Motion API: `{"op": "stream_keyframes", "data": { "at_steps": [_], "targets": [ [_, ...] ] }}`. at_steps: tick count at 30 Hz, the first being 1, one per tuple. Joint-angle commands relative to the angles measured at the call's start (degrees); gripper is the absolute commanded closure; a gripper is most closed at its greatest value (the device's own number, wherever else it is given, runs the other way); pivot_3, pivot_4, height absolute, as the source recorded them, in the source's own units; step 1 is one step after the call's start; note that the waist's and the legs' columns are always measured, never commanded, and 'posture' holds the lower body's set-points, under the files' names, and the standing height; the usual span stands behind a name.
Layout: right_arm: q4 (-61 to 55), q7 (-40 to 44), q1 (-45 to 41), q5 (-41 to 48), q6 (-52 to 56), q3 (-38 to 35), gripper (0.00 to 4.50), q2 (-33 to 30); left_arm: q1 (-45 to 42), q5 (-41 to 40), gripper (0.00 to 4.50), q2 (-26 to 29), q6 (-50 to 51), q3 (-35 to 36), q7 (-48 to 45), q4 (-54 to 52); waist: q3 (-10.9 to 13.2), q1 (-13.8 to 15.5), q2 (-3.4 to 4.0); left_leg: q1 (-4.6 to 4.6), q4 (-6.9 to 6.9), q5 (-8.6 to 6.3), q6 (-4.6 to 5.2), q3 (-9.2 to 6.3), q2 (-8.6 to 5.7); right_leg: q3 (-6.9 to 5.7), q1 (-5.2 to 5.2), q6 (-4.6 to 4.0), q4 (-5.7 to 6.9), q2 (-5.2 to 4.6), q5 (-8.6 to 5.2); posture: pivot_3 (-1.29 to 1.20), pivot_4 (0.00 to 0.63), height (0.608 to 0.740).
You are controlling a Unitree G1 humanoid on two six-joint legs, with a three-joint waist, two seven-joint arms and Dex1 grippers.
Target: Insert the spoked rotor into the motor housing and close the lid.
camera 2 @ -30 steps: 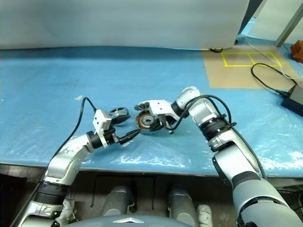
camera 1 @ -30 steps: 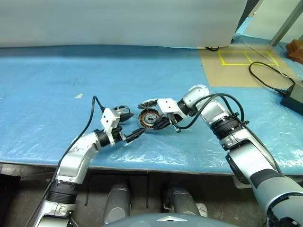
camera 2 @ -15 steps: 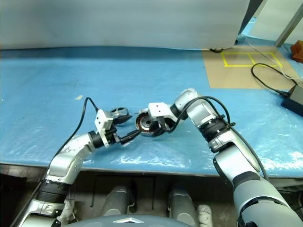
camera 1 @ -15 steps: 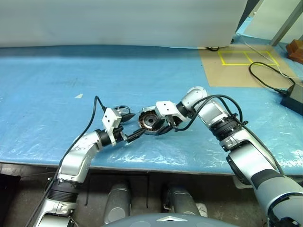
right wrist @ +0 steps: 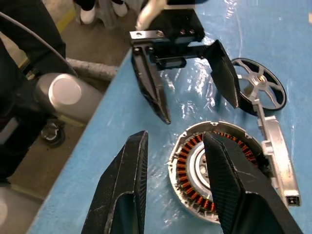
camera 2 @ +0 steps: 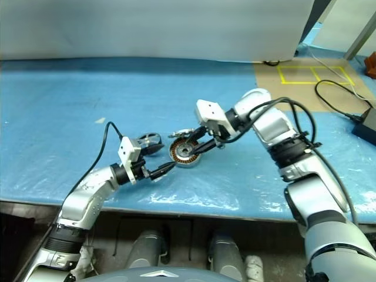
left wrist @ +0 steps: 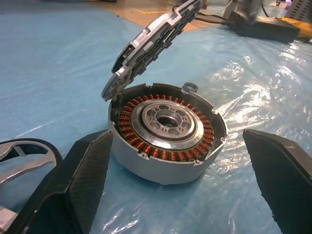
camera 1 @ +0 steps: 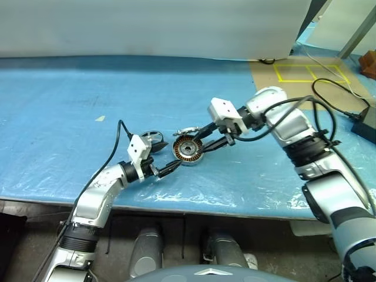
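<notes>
left wrist view: motor housing (left wrist: 168,137) sits on the blue sheet w/ windings bare, a toothed part, prob. the lid (left wrist: 151,44), tilted on its far rim, not seated. spoked rotor (right wrist: 259,86) lies beside it, so both steps look left. left gripper (camera 1: 166,168) wide open, empty; right gripper (camera 1: 207,140) part open above, holding nothing.

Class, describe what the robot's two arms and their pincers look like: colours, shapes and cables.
Both arms are silver-grey metal segments with black joint bands. Each wrist carries a white boxy block. The left pincer and the right pincer each have two tapered black fingers. Black cables loop along both forearms.
</notes>
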Motion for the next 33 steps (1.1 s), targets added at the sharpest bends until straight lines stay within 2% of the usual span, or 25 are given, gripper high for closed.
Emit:
{"op": "stream_keyframes", "data": {
  "at_steps": [1, 5, 9, 12, 13, 16, 22, 27, 33],
  "targets": [
    [-2.24, 1.62, 4.85, 1.96, 0.88, -4.81, 2.64, -4.97, 0.08, -1.51, 0.00, 1.18, -0.19, 1.91, -0.30, -3.13, 0.00, 0.28, -0.01, 0.05, 0.00, 0.00, 0.00, 0.00, 0.00, 0.00, 0.08, 0.00, -0.03, 0.00, 0.00, 0.00, 0.150, 0.740],
    [1.58, -8.00, 11.00, 4.36, 4.27, -13.32, 2.64, -4.96, 0.04, -2.57, 0.00, 2.05, 0.31, 2.87, -0.38, -4.01, 0.00, 0.56, 0.00, 0.19, 0.00, 0.00, -0.01, 0.01, -0.01, 0.01, 0.23, 0.01, -0.12, 0.00, 0.00, 0.00, 0.150, 0.740],
    [5.72, -22.18, 15.92, 5.11, 1.99, -22.27, 2.64, 1.27, -0.51, -2.52, 0.00, 2.35, 0.48, 2.62, -0.86, -2.95, 0.00, 0.51, 0.00, 0.26, -0.13, 0.05, -0.10, 0.02, -0.01, 0.02, 0.22, 0.01, -0.13, 0.02, 0.00, 0.00, 0.150, 0.740],
    [10.09, -31.19, 18.02, 3.06, -1.14, -25.37, 2.64, 5.39, -1.27, -2.45, 0.00, 2.49, 0.80, 2.29, -1.41, -2.42, 0.00, 0.60, 0.01, 0.25, -0.23, 0.10, -0.18, 0.02, -0.02, 0.02, 0.14, 0.01, -0.12, 0.02, 0.00, 0.00, 0.150, 0.740],
    [10.24, -32.09, 18.61, 3.23, -1.77, -25.88, 2.64, 6.21, -1.45, -2.38, 0.00, 2.62, 0.84, 2.24, -1.64, -2.29, 0.00, 0.67, 0.01, 0.22, -0.23, 0.11, -0.18, 0.02, -0.04, 0.02, 0.11, 0.01, -0.12, 0.02, 0.00, 0.00, 0.150, 0.740],
    [8.58, -32.73, 21.88, 2.20, -4.10, -24.51, 2.06, 7.31, -2.44, -2.03, 0.00, 3.10, 0.62, 2.28, -2.22, -1.29, 0.00, 0.78, 0.01, 0.18, -0.33, 0.11, -0.18, 0.02, -0.04, 0.01, 0.12, 0.01, -0.25, 0.02, 0.00, 0.00, 0.150, 0.740],
    [10.87, -37.20, 23.83, 1.82, -4.36, -25.69, 0.23, 9.85, -3.47, -1.85, 0.00, 3.64, 0.61, 2.34, -2.67, -0.38, 0.00, 0.63, 0.01, 0.19, -0.36, 0.10, -0.18, 0.04, -0.05, 0.01, 0.12, 0.01, -0.30, 0.02, 0.00, 0.00, 0.150, 0.740],
    [9.40, -35.09, 26.00, 3.70, -3.51, -25.43, 0.23, 10.61, -2.61, -1.71, 0.00, 4.02, 0.64, 2.20, -2.81, -0.75, 0.00, 0.70, 0.01, 0.19, -0.38, 0.10, -0.18, 0.04, -0.05, 0.01, 0.15, 0.01, -0.34, 0.02, 0.00, 0.00, 0.150, 0.740],
    [16.19, -39.26, 26.76, -2.79, -11.29, -23.14, 0.23, 11.55, -2.75, -1.47, 0.00, 3.75, 0.64, 1.93, -2.34, -0.97, 0.00, 0.68, 0.01, 0.24, -0.38, 0.10, -0.18, 0.04, -0.05, 0.01, 0.19, 0.01, -0.34, 0.02, 0.00, 0.00, 0.150, 0.740]
  ]
}}
